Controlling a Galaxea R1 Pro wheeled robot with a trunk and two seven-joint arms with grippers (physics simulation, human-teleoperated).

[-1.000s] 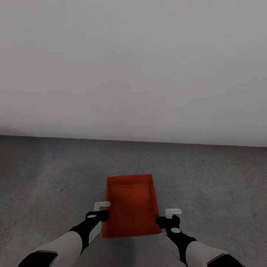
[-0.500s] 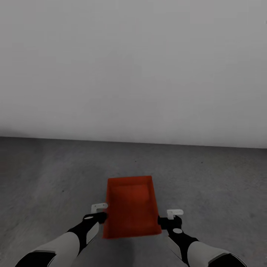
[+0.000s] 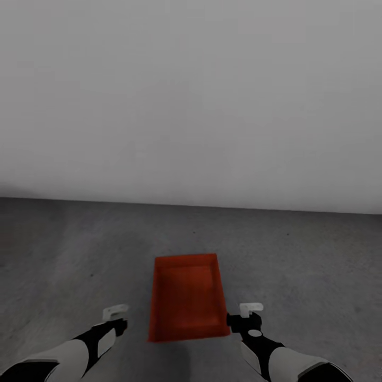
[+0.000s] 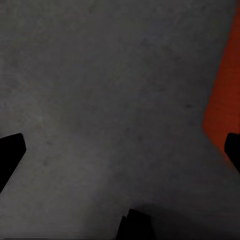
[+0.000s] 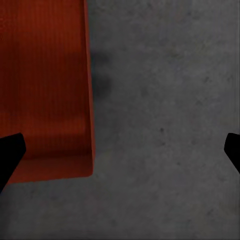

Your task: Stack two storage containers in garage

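Nearest to the robot, the left gripper [image 3: 115, 314] is now standing well apart from the storage container [image 3: 187, 298], while half a second ago it was just beside the container's left wall. It is moving outward and back toward the robot's body. The right gripper [image 3: 245, 314] is staying almost where it was, just beside the container's right near corner, and I cannot tell whether it is touching the wall. In both wrist views the dark fingertips are showing at the two opposite edges of the picture, so the jaws of both arms are standing wide and are holding nothing.

I am judging from this that the container is already set down and released, and that the arms are starting to withdraw. Only one container is lying here, so the stacking step is not yet done; the second container is probably waiting to be brought.

A little farther out, the container is lying flat on the dark grey mottled floor [image 3: 297, 265], with its long side pointing away from the robot. It is orange-red, rectangular, open on top, with plain smooth walls and an empty inside. In the right wrist view its corner [image 5: 45, 85] is sitting on the concrete, with a soft shadow beside it.

Farthest away, a plain white-grey wall [image 3: 191, 95] is meeting the floor.
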